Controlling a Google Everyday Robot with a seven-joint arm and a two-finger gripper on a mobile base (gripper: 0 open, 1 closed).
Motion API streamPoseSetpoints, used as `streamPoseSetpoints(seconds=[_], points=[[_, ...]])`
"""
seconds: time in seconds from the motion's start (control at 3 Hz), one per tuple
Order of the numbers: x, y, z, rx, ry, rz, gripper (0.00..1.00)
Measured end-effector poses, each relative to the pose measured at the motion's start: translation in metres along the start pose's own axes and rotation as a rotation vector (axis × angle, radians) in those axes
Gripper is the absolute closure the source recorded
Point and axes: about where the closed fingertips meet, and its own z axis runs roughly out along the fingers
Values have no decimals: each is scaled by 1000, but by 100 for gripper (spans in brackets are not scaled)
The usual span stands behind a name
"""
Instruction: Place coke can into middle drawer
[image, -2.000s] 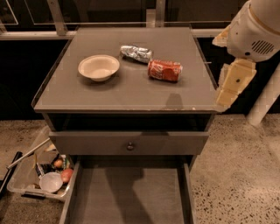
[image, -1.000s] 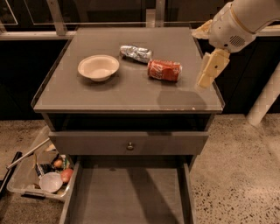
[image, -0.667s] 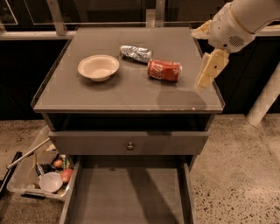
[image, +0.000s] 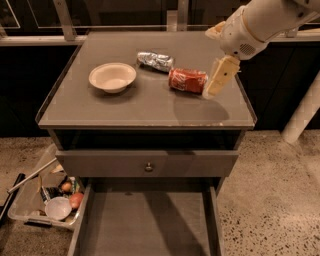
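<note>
Camera view: the can (image: 187, 80) lies on its side on the desk (image: 125, 107), between the bowl (image: 112, 76) and the end effector (image: 220, 76), which hangs just beside its right end; open or closed, I cannot tell. Below, the drawer (image: 145, 225) stands pulled out.

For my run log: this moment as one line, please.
gripper: beside coke can | coke can: lying on side | middle drawer: open

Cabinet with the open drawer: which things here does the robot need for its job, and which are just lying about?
Part of the job:
coke can, lying on its side on the cabinet top
middle drawer, pulled open
gripper, close beside the can

Just lying about:
bowl
crumpled foil packet
bin of clutter, low at the left
</note>
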Motion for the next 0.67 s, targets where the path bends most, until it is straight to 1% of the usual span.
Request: streamPoseSetpoints(seconds=[0.33, 0.67], points=[[-3, -21, 24, 15, -56, 10, 0], [-3, -35, 45, 4, -105, 33, 0]])
